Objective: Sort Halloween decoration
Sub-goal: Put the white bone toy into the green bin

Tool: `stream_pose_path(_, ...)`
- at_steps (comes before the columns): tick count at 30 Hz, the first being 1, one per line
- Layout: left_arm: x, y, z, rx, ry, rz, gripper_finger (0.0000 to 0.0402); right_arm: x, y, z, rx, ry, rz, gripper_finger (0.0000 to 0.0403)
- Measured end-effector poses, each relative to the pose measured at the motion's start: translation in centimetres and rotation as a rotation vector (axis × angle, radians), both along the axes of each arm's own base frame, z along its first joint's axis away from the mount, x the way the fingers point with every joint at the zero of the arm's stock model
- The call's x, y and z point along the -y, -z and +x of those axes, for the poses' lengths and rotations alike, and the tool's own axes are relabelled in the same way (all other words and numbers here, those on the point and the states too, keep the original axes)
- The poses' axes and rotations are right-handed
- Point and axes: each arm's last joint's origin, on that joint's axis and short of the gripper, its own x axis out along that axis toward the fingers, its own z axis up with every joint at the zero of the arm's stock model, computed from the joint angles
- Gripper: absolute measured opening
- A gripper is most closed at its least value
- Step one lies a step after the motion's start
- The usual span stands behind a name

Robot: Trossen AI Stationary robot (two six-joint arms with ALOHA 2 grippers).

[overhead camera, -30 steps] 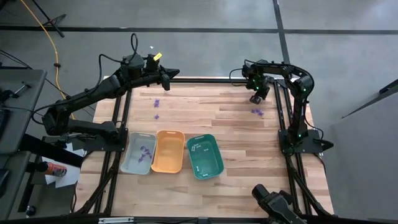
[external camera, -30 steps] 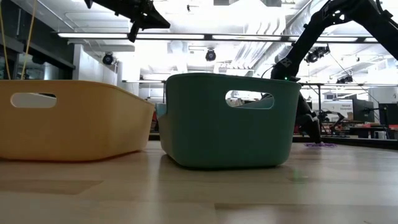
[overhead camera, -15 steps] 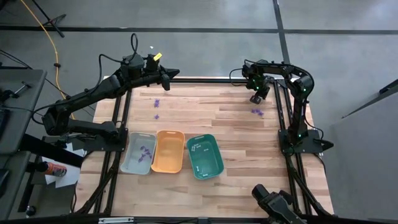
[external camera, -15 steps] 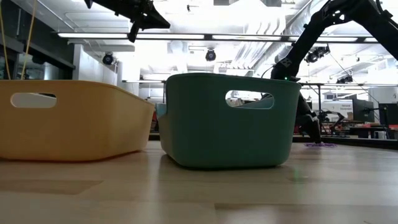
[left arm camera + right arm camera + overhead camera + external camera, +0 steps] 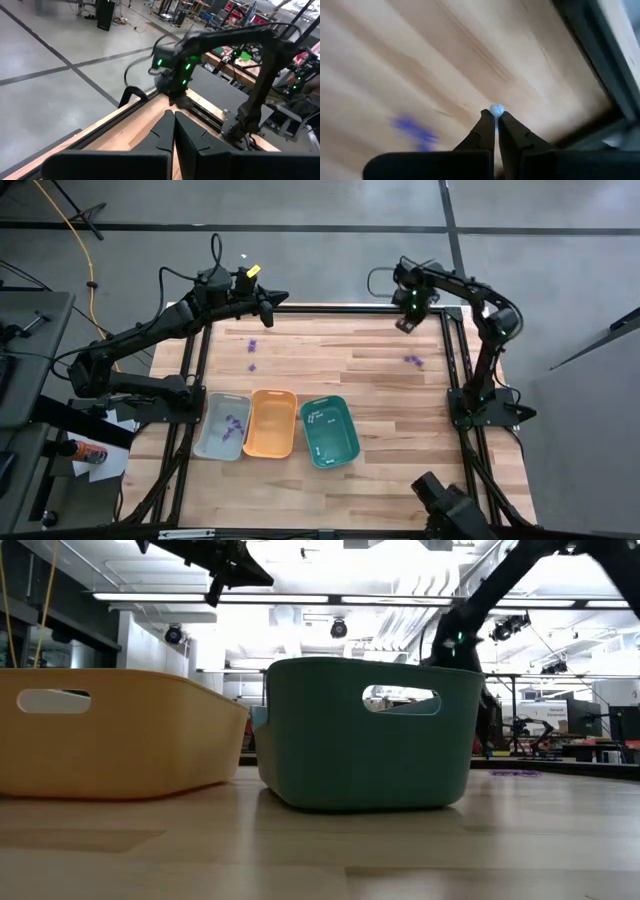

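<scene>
My right gripper (image 5: 496, 120) hangs above the table's far right corner, shut on a tiny white decoration piece (image 5: 496, 109); the high view shows this gripper (image 5: 405, 325) too. A purple piece (image 5: 412, 361) lies on the wood just nearer than it, and shows blurred in the wrist view (image 5: 412, 129). Two more purple pieces (image 5: 253, 343) lie at the far left. My left gripper (image 5: 174, 122) is shut on nothing and held high over the table's far left (image 5: 283, 298). My right gripper pinches the white piece between its two fingertips (image 5: 487, 120); only the piece's rounded end (image 5: 496, 108) sticks out past them. The fingers point down from above. The piece is lifted clear of the table.
Three trays stand side by side at the near left: grey (image 5: 222, 438) with purple pieces in it, orange (image 5: 270, 423), and teal (image 5: 329, 435) with white pieces in it. A black frame rail (image 5: 330, 308) runs along the far edge. Bare wood lies in the middle.
My right gripper has risen from the table at the far right corner, staying shut. The purple piece beside it has stayed on the wood.
</scene>
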Motion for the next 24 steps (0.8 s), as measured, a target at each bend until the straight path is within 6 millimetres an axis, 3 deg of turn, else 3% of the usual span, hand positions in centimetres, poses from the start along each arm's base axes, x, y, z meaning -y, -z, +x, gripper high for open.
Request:
stream_pose_path(6, 0.0, 0.0, 0.0, -0.017, 0.014, 0.029, 0.0, -1.7, -5.5, 2.0, 0.515, 0.042, -0.036, 0.0)
stream_pose_path(10, 0.1, 0.0, 0.0, -0.017, 0.03, 0.026, 0.0, -4.2, -8.4, 4.7, 0.707, -0.077, -0.083, 0.0)
stream_pose_path(19, 0.1, 0.4, 0.0, -0.049, 0.031, 0.005, 0.0, -13.3, -11.1, 12.4, 0.982, -0.495, -0.004, 0.0)
stream_pose_path(24, 0.1, 0.4, -0.1, -0.051, 0.031, 0.003, 0.0, -19.2, -11.5, 15.4, 1.062, -0.736, 0.055, 0.0)
